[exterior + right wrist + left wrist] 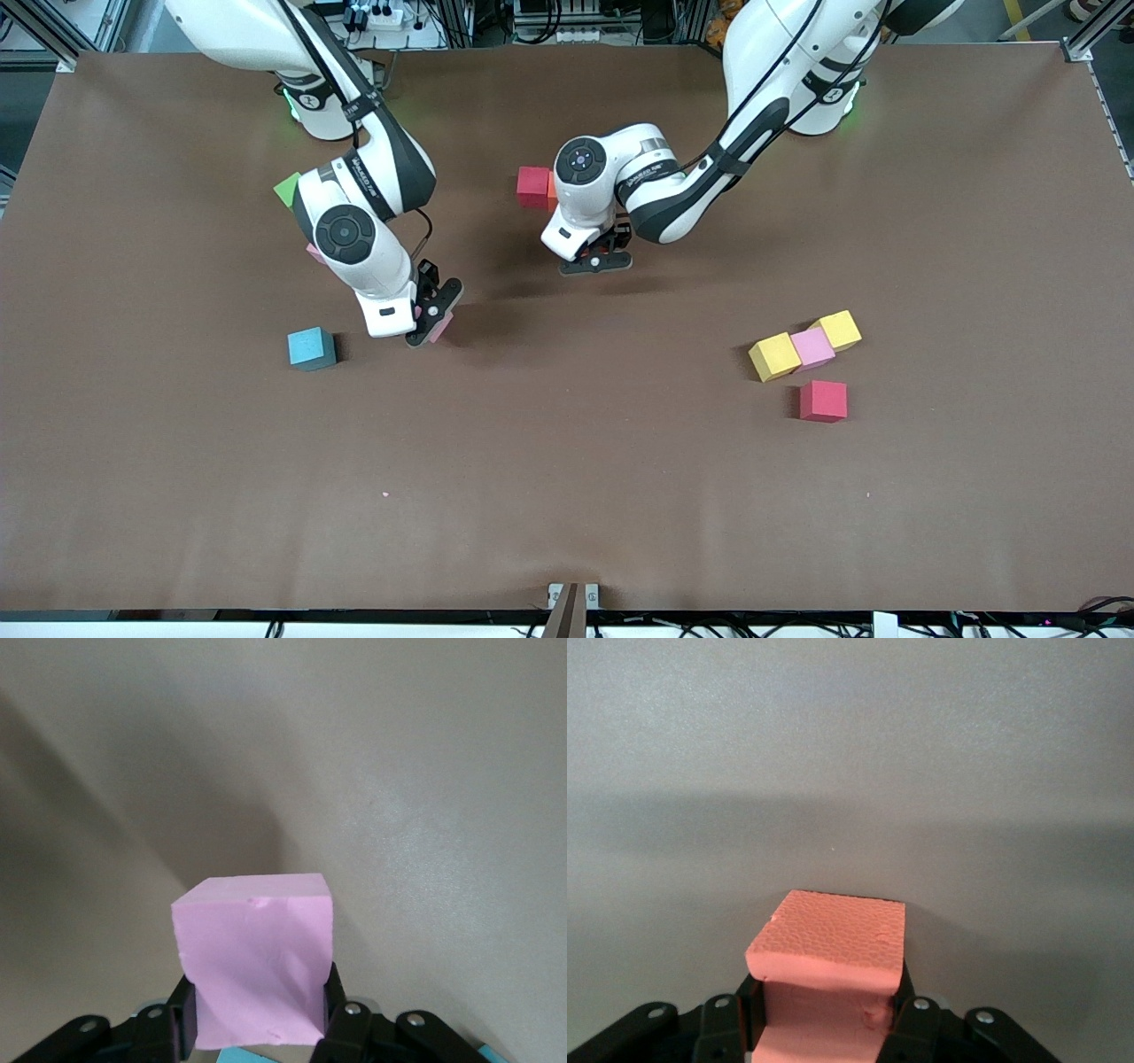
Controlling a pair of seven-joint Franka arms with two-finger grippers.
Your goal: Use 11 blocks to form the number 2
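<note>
My right gripper (pixel 433 322) is shut on a pink block (pixel 257 952), well above the table beside a light blue block (pixel 311 348). Over the middle of the table, my left gripper (pixel 598 260) is shut on a salmon-orange block (pixel 829 943). A red block (pixel 533 187) with an orange one (pixel 552 190) touching it lies near the arms' bases. Toward the left arm's end, a pink block (pixel 812 347) sits in a row between two yellowish blocks (pixel 774 356), with a red block (pixel 823 400) just nearer the camera. The number 2 does not show.
A green cube (pixel 286 189) lies by the right arm's elbow. Another pink block (pixel 314 253) peeks out from under that arm. The brown table (pixel 567 478) is bare along the camera's side.
</note>
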